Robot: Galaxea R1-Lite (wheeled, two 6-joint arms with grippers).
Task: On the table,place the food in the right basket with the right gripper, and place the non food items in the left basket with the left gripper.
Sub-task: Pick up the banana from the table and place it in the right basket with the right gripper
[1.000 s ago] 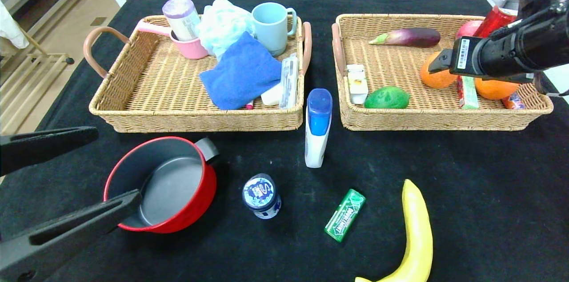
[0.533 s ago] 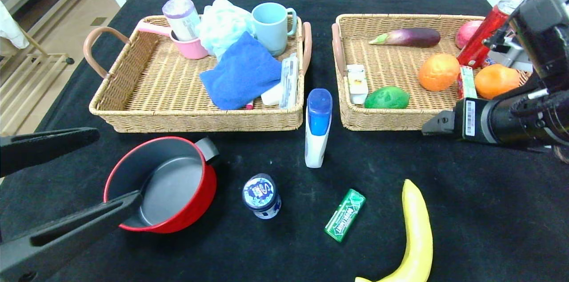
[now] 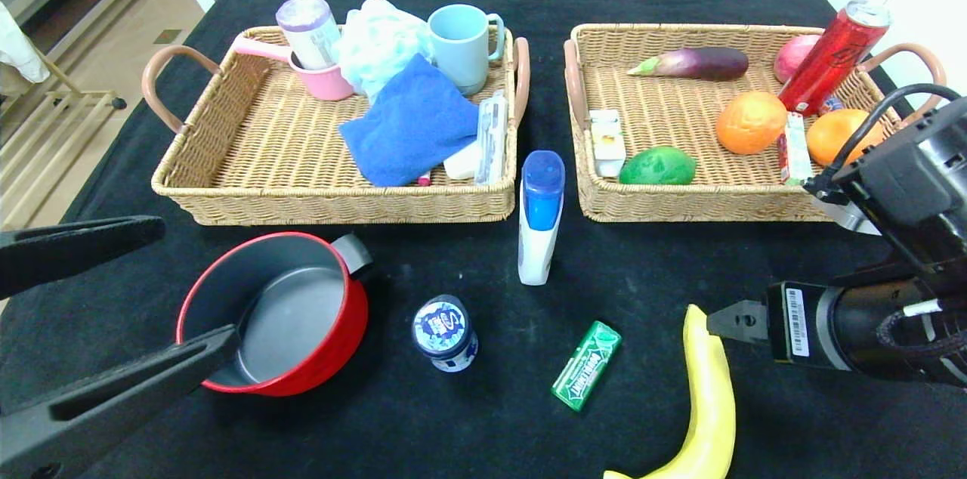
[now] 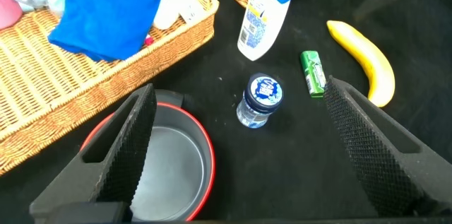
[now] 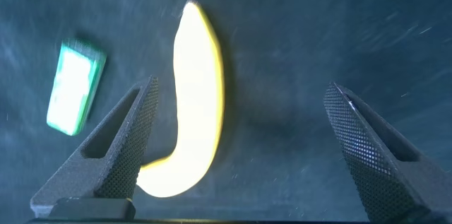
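The desk (image 3: 483, 403) carries two wicker baskets at the back; the right basket (image 3: 725, 199) already holds fruit, a leaning red can (image 3: 831, 60) and small packets, so a long piece of fruit lowered carelessly could knock that can over or end up propped on the rim.

The red pot (image 3: 276, 313) sits near the front left, with the left claw (image 3: 113, 305) spread wide beside and above it. Its lower finger overlaps the rim in the head view, so a stray move might nudge the pot.

The banana (image 3: 710, 396) lies front right, curved and smooth. The right claw (image 5: 240, 153) hangs above it, wide apart and holding nothing, with the banana close to one finger rather than centred. Closing from there might push it aside or pinch only its edge, letting it roll out.

The gum pack (image 3: 587, 364) lies just beside the banana and could be bumped.
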